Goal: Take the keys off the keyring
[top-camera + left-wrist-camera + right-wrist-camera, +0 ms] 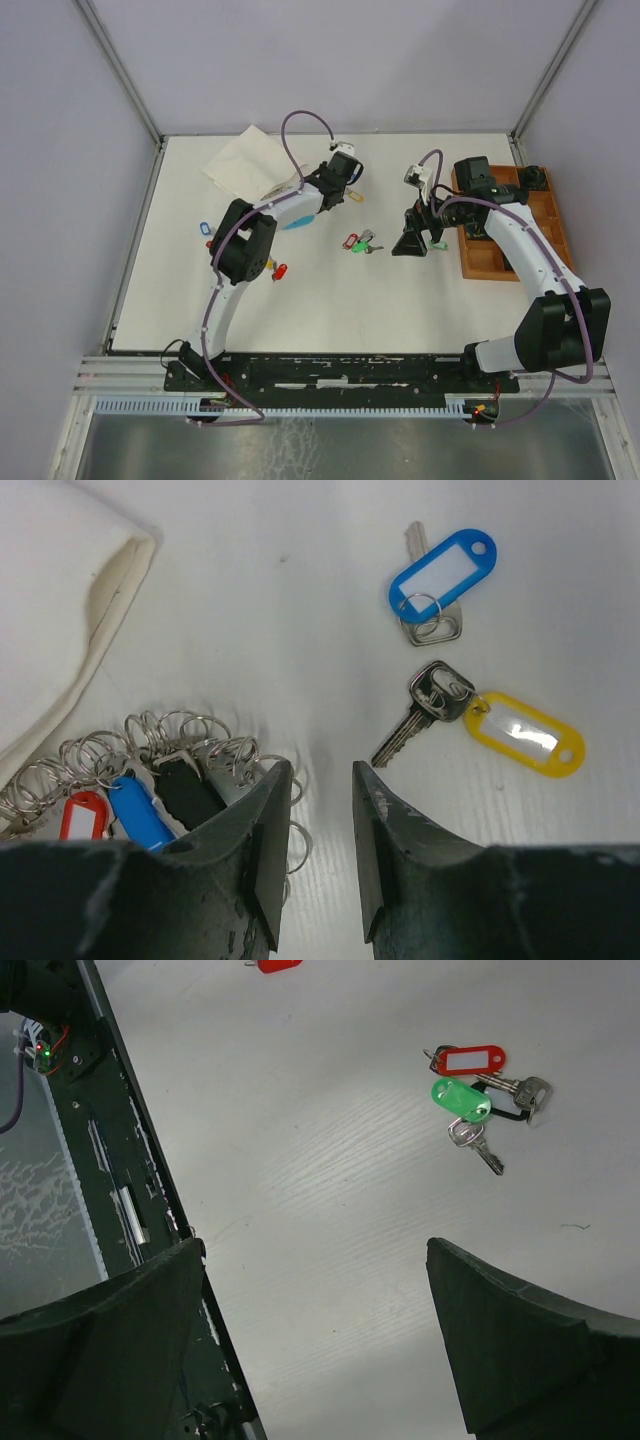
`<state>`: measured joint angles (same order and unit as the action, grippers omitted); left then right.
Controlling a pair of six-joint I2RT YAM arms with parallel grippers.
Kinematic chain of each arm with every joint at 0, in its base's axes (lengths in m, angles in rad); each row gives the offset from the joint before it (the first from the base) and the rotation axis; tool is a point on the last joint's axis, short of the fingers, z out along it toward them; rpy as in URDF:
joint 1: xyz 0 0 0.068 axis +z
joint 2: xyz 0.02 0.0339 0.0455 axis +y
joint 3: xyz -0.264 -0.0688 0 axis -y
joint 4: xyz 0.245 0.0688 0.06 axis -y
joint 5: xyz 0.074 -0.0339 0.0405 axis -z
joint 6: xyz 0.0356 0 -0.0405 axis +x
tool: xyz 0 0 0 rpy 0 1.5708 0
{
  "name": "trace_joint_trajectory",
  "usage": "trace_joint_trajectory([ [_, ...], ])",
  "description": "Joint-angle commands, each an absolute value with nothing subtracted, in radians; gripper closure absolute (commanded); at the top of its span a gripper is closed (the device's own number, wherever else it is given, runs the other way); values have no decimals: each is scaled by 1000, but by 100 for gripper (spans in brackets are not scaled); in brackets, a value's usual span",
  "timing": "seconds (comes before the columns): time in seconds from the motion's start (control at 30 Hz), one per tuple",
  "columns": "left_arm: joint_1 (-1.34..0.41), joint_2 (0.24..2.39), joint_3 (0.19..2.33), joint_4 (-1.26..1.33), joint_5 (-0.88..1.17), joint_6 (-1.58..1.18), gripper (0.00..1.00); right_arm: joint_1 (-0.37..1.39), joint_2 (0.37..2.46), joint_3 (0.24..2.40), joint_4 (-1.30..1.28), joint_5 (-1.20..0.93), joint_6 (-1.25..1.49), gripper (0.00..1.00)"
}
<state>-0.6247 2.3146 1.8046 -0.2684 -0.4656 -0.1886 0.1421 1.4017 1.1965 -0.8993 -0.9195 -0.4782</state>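
Silvery keyring loop (150, 735) packed w/ small rings, flat on bench (300, 630); red/blue/black tagged keys (140, 810) on it. Loose silver keys nearby: blue-tag key (440, 580), yellow-tag key (515, 730); red+green-tag keys (470, 1085) bunched, well apart.

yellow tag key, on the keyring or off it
Off: the yellow tag key lies loose on the table, apart from the keyring.

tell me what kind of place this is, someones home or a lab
Most likely a robotics lab cell: plain pale walls box in a white table, a left arm and right arm are bolted at its near edge, and tagged keys lie scattered.
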Motion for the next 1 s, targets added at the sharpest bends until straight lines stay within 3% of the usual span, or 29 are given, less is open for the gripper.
trace_joint_trajectory([
  [0.0,-631,2368,1880,-274,-540,-255,62,148,1399,1247,-899,-943,-506,0],
  [0.53,-630,2392,1912,-367,-606,-290,60,148,1400,1249,-910,-943,-521,0],
  [0.83,-633,2135,1657,-243,-480,-202,58,148,1403,1253,-921,-948,-530,0],
  [0.97,-632,1966,1408,-85,-370,-126,48,149,1405,1253,-924,-949,-531,0],
])
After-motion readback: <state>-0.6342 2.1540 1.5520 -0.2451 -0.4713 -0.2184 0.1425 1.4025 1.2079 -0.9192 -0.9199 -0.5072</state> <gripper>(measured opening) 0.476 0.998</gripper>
